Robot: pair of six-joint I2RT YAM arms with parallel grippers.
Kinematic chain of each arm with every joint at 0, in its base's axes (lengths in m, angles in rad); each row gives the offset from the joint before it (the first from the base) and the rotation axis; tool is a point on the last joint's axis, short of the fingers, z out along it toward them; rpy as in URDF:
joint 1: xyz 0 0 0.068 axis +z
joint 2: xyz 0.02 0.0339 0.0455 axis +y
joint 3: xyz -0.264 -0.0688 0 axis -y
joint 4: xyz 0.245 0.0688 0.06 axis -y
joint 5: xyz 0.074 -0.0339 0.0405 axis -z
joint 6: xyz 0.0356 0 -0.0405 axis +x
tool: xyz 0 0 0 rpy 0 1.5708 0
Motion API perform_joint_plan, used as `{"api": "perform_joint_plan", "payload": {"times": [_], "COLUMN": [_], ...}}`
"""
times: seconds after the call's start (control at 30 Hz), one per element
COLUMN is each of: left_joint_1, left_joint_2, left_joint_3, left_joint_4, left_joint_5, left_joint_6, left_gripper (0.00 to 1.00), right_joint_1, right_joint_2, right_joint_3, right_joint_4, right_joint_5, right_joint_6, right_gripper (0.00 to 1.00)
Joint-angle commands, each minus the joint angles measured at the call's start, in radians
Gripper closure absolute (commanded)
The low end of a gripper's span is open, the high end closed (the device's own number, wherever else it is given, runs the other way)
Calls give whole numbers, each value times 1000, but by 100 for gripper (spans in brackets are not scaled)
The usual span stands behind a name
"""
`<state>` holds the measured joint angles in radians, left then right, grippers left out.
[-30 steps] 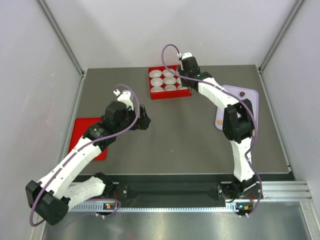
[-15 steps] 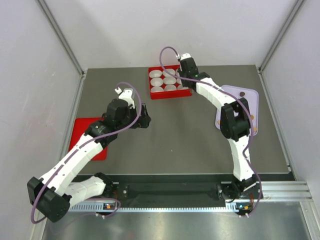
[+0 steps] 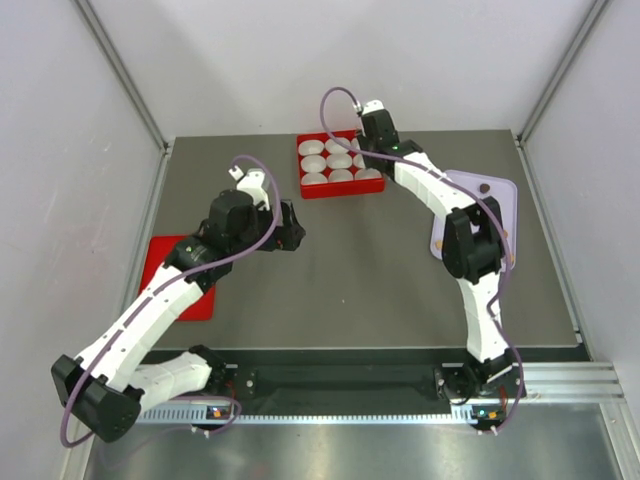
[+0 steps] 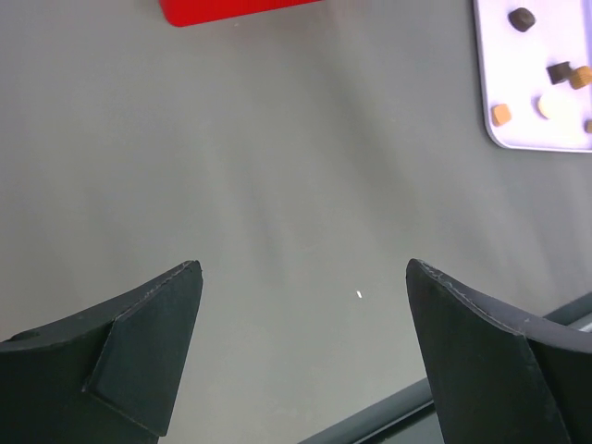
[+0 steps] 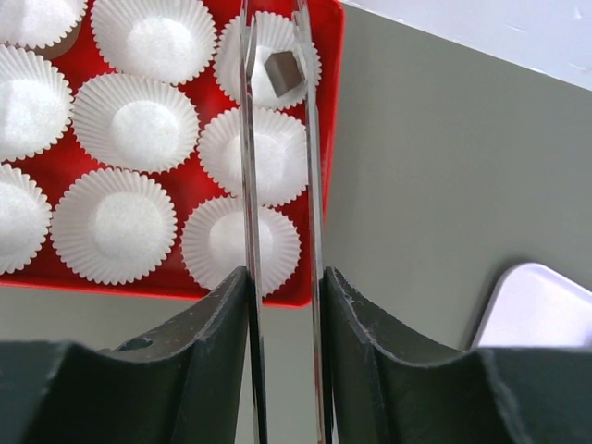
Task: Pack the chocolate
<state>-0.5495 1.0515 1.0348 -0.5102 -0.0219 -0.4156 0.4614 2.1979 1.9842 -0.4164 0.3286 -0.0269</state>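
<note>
Left hand (image 3: pixel 290 232): jaws spread wide, nothing between the dark fingers (image 4: pixel 139 361); poised over the grey counter (image 3: pixel 360 270), left of centre, well apart from every sweet. Far left: flat red lid (image 3: pixel 158 265), lying on the counter by the left edge, partly hidden under the left arm. Centre, far side: red tray (image 3: pixel 341 190), square, holding nine white fluted paper cups (image 5: pixel 139 134) in three rows of three, each touching or nearly touching its neighbours. Right hand (image 5: pixel 277 37): reaching over the right column of that tray; long clear fingers (image 5: pixel 248 166) only narrowly parted. Dark chocolate (image 5: pixel 282 72): small, brown, square-faced from the wrist view, tilted, seen between the clear fingertips and over the far right-hand cup; whether pinched by the fingers or lying loose in the cup, cannot tell. Right: lavender tray (image 4: pixel 527 55), flat, rounded corners, on the counter near the right edge, partly crossed by the right arm in the overhead view. Loose chocolates (image 4: pixel 558 71) on the lavender tray, scattered and mostly apart: two dark brown, at least two tan-orange, one pale cream piece beside them; one dark and one tan piece touching or just beside each other. Exact count on that tray not clear, part of it out of frame.
</note>
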Motion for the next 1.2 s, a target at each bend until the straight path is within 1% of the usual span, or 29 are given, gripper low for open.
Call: {"api": "perform_joint_plan", "payload": {"times": [0.0,0.13,0.2,0.23,0.27,0.3,0.33,0.37,0.4,0.43,0.47,0.53,0.57,0.63,0.67,0.8,0.93,0.97,1.17], "left_joint_1": [0,0,0,0,0,0,0,0,0,0,0,0,0,0,0,0,0,0,0], "left_joint_2": [-36,-57,-70,-74,-79,-90,-94,-100,-120,-128,-139,-159,-165,-168,-169,-162,-139,-133,-114], "left_joint_3": [57,64,57,51,48,38,30,15,4,-5,-24,-39,-48,-56,-61,-78,-81,-81,-88], "left_joint_4": [-37,-57,-54,-53,-50,-50,-50,-50,-50,-50,-50,-47,-42,-40,-39,-7,2,4,21], "left_joint_5": [17,14,17,17,17,52,53,51,50,47,45,48,53,63,68,99,100,102,82], "left_joint_6": [17,18,11,8,5,1,0,-2,-2,-3,-3,-3,-3,-6,-9,-18,-22,-22,-23], "left_gripper": [3,3,3,3,3,3,3,3,3,3,3,3,2,2,2,2,3,3,3], "right_joint_1": [-6,-9,-26,-36,-46,-76,-95,-137,-165,-194,-246,-291,-328,-363,-394,-441,-454,-490,-509], "right_joint_2": [-124,-197,-271,-300,-363,-395,-432,-504,-539,-573,-630,-682,-723,-762,-765,-732,-641,-626,-541], "right_joint_3": [51,45,18,-29,-62,-99,-192,-243,-293,-385,-425,-532,-563,-635,-650,-651,-624,-619,-605], "right_joint_4": [-7,-80,-139,-153,-169,-200,-211,-219,-232,-243,-254,-274,-275,-263,-257,-248,-211,-199,-168], "right_joint_5": [32,82,92,84,76,73,63,46,18,-43,-65,-89,-85,-94,-94,-65,-65,-66,-60], "right_joint_6": [-2,8,21,57,83,96,111,133,142,153,168,171,174,180,182,203,219,216,223], "right_gripper": [65,66,66,66,66,66,66,66,66,66,66,66,66,65,65,65,64,63,61]}}
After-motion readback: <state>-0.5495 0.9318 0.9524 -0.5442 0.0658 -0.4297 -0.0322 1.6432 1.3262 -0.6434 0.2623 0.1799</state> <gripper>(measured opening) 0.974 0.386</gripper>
